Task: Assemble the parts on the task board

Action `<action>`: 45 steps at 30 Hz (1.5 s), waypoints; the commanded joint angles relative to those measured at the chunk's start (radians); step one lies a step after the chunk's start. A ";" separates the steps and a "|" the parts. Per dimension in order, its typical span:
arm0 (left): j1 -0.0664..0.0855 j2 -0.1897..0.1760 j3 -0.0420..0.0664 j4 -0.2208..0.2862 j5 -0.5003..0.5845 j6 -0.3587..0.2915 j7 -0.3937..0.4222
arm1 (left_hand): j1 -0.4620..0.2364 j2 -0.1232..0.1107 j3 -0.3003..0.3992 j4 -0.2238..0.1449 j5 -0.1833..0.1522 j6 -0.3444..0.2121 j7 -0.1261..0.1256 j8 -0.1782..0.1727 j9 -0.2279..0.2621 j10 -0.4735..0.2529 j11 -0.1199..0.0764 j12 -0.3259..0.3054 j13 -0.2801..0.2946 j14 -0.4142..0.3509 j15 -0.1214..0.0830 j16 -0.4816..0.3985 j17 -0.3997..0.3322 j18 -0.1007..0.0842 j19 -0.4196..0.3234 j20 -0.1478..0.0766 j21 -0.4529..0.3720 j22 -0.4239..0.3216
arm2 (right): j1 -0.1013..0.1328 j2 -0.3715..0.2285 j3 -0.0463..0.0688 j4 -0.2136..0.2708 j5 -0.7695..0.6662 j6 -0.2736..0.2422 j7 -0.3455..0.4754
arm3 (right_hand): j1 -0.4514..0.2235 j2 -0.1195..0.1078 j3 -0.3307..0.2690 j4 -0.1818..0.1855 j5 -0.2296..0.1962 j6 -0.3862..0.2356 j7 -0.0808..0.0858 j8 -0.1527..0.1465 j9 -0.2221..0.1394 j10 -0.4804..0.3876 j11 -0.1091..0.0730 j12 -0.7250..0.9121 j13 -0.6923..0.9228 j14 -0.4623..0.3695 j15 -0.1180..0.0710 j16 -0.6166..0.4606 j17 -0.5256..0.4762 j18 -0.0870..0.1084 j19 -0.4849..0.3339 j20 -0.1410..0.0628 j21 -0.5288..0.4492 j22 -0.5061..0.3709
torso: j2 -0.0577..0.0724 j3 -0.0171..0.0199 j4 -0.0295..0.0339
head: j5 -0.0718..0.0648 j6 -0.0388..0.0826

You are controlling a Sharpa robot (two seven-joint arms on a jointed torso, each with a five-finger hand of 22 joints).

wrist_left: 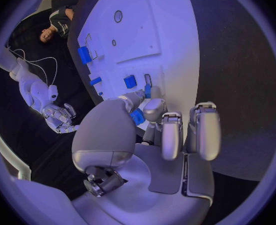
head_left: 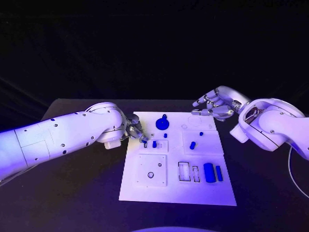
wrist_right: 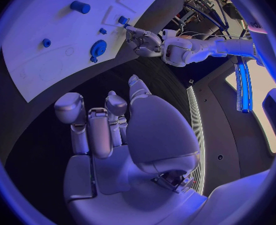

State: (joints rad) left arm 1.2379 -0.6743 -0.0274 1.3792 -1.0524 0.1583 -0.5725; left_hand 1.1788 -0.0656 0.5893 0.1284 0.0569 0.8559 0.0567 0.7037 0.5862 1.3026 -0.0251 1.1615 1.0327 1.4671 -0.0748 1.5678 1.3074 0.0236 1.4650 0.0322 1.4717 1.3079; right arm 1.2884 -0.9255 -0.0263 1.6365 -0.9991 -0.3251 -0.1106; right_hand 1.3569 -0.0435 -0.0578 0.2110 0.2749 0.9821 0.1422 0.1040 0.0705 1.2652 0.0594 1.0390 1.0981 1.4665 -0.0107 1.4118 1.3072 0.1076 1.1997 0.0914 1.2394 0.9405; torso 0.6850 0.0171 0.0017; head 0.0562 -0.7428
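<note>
The left hand (head_left: 132,131) is working at the task board (head_left: 147,193)'s left edge, fingertips pinching a small blue part (wrist_left: 137,117), by the look of it. Just beyond its fingers, two short blue pegs (head_left: 154,144) are standing. Farther out, the round blue piece (head_left: 161,123) and the long blue bars (head_left: 209,172) are lying loose, so most looks undone. The right hand (head_left: 214,107) is hanging empty, fingers loosely curled, off the far edge; nothing's blocking.
</note>
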 commanded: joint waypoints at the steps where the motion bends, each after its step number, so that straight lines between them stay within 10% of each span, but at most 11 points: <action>1: -0.004 -0.002 -0.002 0.005 -0.012 0.066 -0.004 | 0.002 0.005 0.125 -0.116 0.006 0.006 -0.009 0.005 0.001 0.009 -0.001 0.008 0.004 0.104 -0.009 0.003 0.263 0.005 0.058 -0.006 0.005 0.173 | -0.001 0.001 0.000 0.000 -0.002 0.013 0.007 | 0.000 0.011 -0.004 0.002 0.005 -0.005 0.001 0.004 0.000 -0.001 -0.003 0.000 0.001 0.046 -0.006 -0.004 0.002 0.020 -0.006 0.002 -0.004 0.001 | 0.000 0.0003 -0.0008 | -0.002 -0.001; 31: -0.006 0.011 -0.002 -0.001 -0.025 0.116 -0.029 | -0.018 -0.010 0.150 -0.128 0.041 0.016 -0.011 0.009 0.004 0.021 -0.003 0.018 0.016 0.104 -0.011 0.003 0.263 0.004 0.060 -0.008 0.008 0.178 | -0.004 0.002 0.000 -0.002 -0.002 0.015 0.007 | 0.001 0.012 -0.006 0.004 0.007 -0.004 0.001 0.005 0.001 0.000 -0.003 0.001 0.002 0.046 -0.006 -0.005 0.001 0.020 -0.006 0.002 -0.006 -0.001 | 0.000 0.0005 -0.0002 | -0.003 -0.005; 45: -0.006 0.011 -0.002 -0.002 -0.025 0.103 -0.024 | -0.044 -0.027 0.166 -0.142 0.118 0.029 -0.015 0.013 0.006 0.035 -0.007 0.025 0.028 0.104 -0.014 0.003 0.263 0.002 0.063 -0.011 0.013 0.185 | -0.005 0.002 0.000 -0.001 -0.002 0.015 0.008 | 0.001 0.012 -0.006 0.004 0.007 -0.004 0.001 0.005 0.001 0.000 -0.003 0.001 0.002 0.046 -0.006 -0.005 0.001 0.020 -0.006 0.002 -0.006 -0.001 | 0.000 0.0003 0.0001 | -0.005 -0.004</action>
State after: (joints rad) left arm 1.2367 -0.6650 -0.0258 1.3786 -1.0704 0.2437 -0.5879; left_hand 1.1439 -0.0927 0.6124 0.1272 0.1725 0.8667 0.0531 0.7122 0.5918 1.3312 -0.0323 1.1848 1.0594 1.4673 -0.0821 1.5678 1.3079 0.0236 1.4685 0.0286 1.4801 1.3075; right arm 1.2844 -0.9243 -0.0268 1.6344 -0.9975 -0.3217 -0.1102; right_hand 1.3569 -0.0435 -0.0606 0.2138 0.2749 0.9821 0.1422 0.1040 0.0704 1.2653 0.0595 1.0390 1.0990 1.4665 -0.0107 1.4119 1.3076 0.1076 1.1998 0.0914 1.2394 0.9406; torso 0.6848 0.0174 0.0015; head 0.0519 -0.7471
